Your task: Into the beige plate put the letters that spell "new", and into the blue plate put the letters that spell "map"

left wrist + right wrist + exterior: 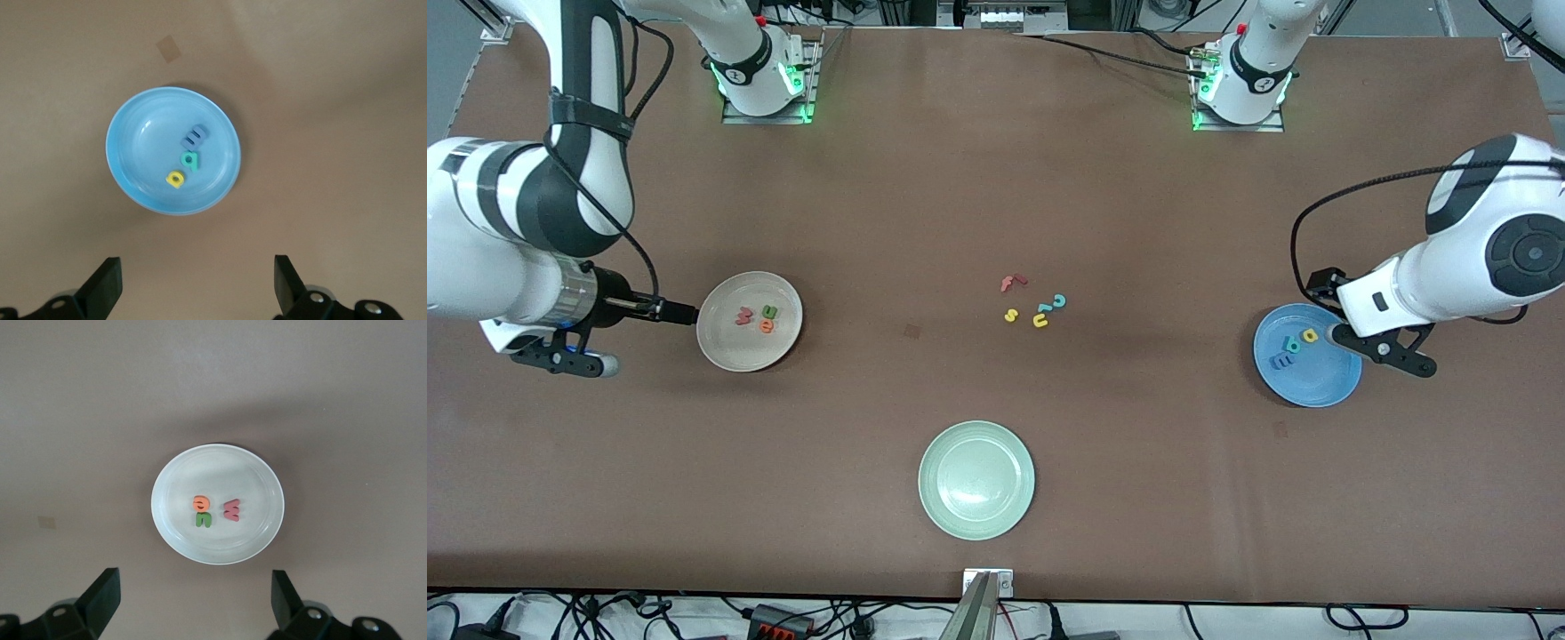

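Left gripper (193, 287) and right gripper (193, 607) hang wide apart, empty; round bright-blue plate (1320, 389) and round cream-beige plate (725, 348) seem complete, so we retract.

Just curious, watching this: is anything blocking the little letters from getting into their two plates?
Nothing visible does. The green n, orange e and pinkish-red w already lie in the beige plate; the blue m, teal p and yellow a lie in the blue plate.
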{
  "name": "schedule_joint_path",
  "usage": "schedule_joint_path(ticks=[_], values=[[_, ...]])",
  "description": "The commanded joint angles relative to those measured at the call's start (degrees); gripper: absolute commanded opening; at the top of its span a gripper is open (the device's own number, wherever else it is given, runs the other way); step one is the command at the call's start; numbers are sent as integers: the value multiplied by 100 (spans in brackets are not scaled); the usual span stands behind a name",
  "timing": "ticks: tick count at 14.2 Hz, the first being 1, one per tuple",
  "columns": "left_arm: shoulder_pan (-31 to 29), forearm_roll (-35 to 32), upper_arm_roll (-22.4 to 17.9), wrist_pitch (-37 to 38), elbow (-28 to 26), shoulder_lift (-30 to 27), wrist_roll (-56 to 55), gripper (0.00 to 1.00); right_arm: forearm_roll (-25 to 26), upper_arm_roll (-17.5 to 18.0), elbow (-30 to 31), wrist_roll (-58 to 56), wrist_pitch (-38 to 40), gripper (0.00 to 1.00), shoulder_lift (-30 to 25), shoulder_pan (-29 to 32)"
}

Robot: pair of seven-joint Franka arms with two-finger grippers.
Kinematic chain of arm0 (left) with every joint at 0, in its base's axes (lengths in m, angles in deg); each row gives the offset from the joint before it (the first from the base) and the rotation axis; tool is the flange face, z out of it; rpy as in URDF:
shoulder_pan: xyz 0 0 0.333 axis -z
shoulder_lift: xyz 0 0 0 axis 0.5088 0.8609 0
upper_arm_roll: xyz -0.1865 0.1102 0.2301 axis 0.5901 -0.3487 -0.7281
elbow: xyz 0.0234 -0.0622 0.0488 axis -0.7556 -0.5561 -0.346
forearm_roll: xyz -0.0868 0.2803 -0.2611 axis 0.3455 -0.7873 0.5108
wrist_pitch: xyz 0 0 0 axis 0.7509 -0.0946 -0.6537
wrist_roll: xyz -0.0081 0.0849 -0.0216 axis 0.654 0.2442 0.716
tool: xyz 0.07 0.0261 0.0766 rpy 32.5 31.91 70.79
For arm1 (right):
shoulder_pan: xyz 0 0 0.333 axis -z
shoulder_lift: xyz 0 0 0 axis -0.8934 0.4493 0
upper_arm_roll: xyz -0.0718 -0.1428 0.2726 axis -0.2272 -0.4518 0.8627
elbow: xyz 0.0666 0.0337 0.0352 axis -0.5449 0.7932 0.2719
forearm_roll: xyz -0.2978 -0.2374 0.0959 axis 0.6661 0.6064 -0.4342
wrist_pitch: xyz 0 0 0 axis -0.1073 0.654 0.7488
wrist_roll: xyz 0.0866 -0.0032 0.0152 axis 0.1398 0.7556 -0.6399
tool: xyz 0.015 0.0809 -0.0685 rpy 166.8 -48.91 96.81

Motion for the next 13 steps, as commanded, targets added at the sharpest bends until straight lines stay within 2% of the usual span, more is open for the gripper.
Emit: schedule_joint_path(ticks=[1,3,4,5,6,8,10,11,13], values=[[901,375,-315,812,1060,-130,-297,100,-70,436,-149,-11,75,100,64,455],[1438,822,-1034,1146,1666,-227,-289,100,296,1524,-307,50,66,100,-181,1297],[1692,1242,-1525,1147,1843,-402,-289,100,543,1799,-316,85,49,100,-252,1502],[1973,1638,-2156,1121,1871,-630,-280,100,789,2045,-351,86,-47,100,-340,1643],[2411,2147,-2980,1069,1880,-963,-272,100,1043,2352,-421,51,-101,100,-471,1880],[3386,3201,-4685,666,1740,-1613,-263,100,1544,3247,-475,59,-110,100,-700,2555],[4257,3776,-6032,375,1372,-2080,-219,100,1670,3725,-475,77,-171,100,-893,3040],[4514,3795,-6378,113,1057,-2369,-219,100,1696,3770,-475,51,-180,100,-1007,3120],[4980,3796,-6950,-1052,-179,-3273,-184,100,2002,3788,-475,16,-189,100,-1236,3287]])
